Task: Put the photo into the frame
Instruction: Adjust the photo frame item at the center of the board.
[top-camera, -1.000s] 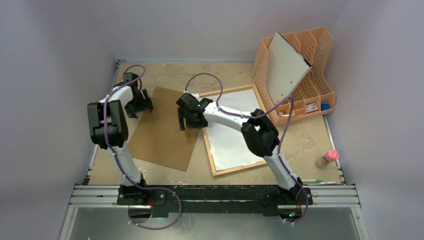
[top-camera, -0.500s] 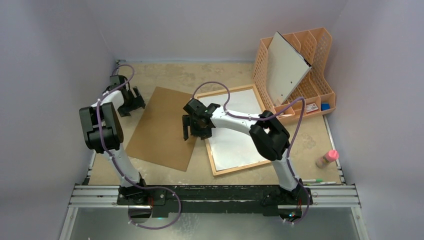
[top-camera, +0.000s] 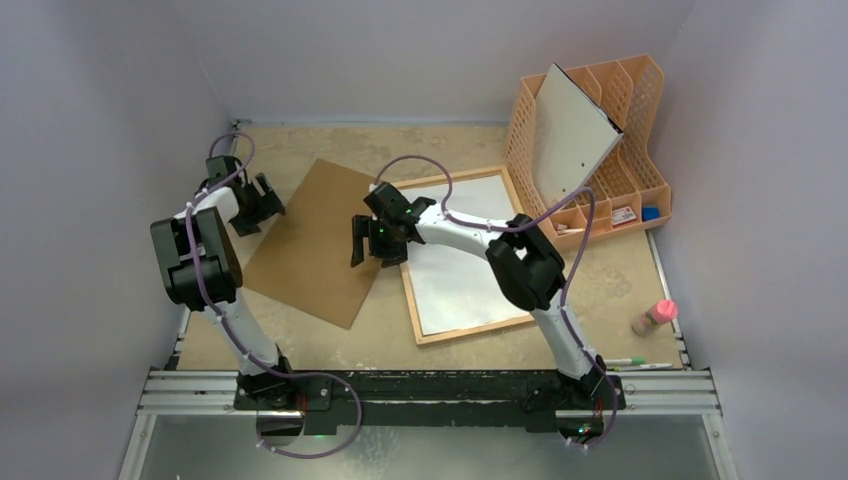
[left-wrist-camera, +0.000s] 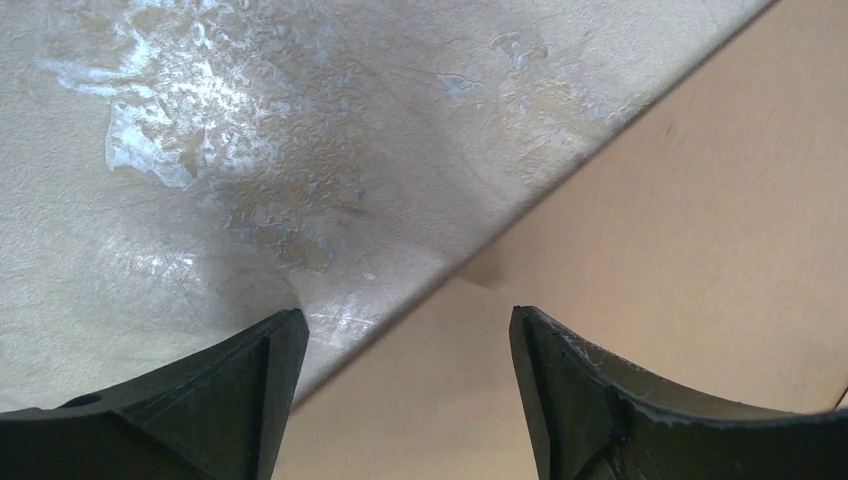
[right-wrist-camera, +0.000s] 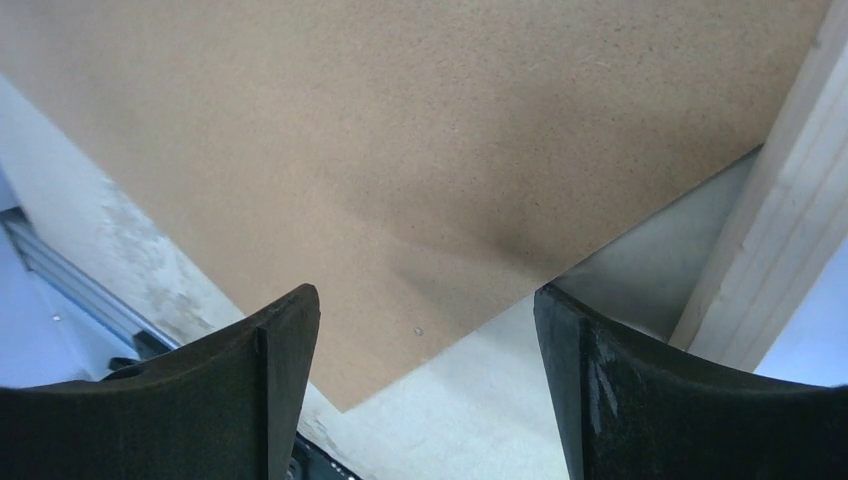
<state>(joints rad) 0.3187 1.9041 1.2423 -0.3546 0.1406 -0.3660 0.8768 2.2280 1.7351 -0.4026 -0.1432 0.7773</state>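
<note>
— Where's the photo (top-camera: 462, 275) now?

— Flat on the table (top-camera: 440, 150), right of the middle, white side up. It lies inside the frame (top-camera: 475, 330), with the wooden rim showing all round it.

— And the arms?

— Neither holds anything. The right gripper (top-camera: 370, 250) hangs just left of the frame, over the right edge of the brown board (top-camera: 305, 250). Its fingers are spread wide, and from its wrist you see a corner of the board between them, with the frame's wood off to the right.

— The left one?

— The left gripper (top-camera: 262, 197) is at the far left, by the board's far-left edge, fingers parted too. That edge runs slantwise between them, bare table on one side and board on the other. I can't tell whether they touch it.

— Anything else about?

— An orange organizer (top-camera: 625, 160) at the far right, with a white board (top-camera: 572, 135) leaning in it.
</note>
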